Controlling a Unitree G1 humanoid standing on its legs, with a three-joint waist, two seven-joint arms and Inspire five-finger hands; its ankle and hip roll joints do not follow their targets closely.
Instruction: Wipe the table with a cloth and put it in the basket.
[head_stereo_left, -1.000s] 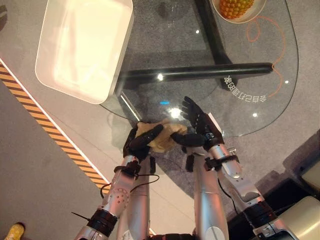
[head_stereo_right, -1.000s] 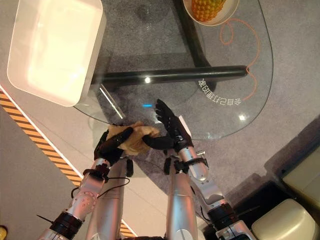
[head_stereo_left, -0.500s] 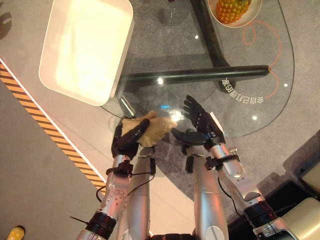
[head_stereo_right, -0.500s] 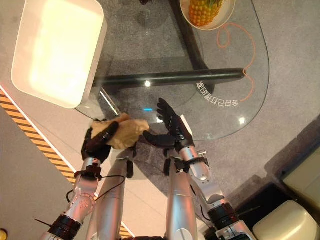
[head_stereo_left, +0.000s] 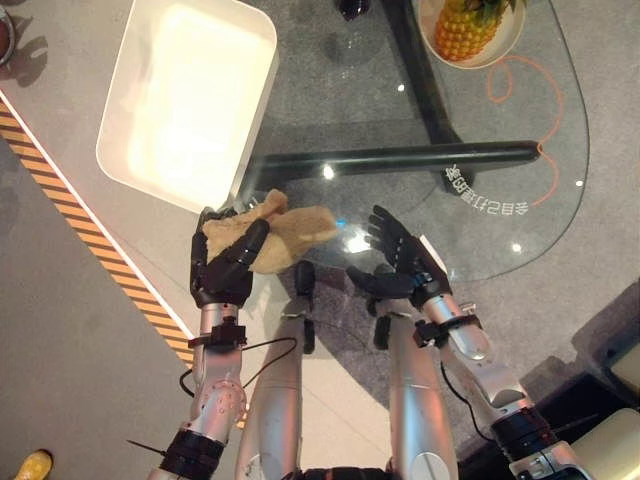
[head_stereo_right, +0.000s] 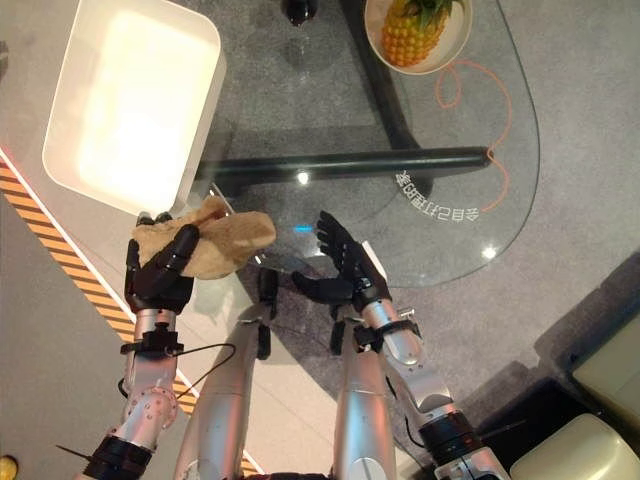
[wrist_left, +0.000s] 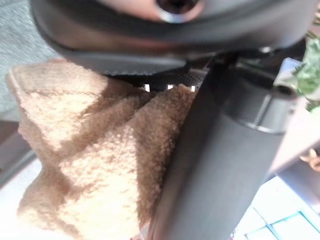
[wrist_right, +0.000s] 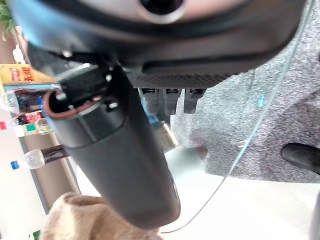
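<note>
Glass table (head_stereo_left: 480, 150) over grey carpet; white basket (head_stereo_left: 185, 100) at 10 o'clock, pineapple bowl (head_stereo_left: 470, 25) at 1 o'clock. Left hand (head_stereo_left: 222, 268) at the table's near-left edge, fingers curled round the tan cloth (head_stereo_left: 285, 235), which hangs clear of the glass, just short of the basket's near rim. Right hand (head_stereo_left: 400, 262) idle over the near edge, fingers straight, holding nothing. Step judged: wiping done, transfer to basket in hand. Next move calls for carrying the cloth toward 11 o'clock over the rim, then uncurling the fingers.
</note>
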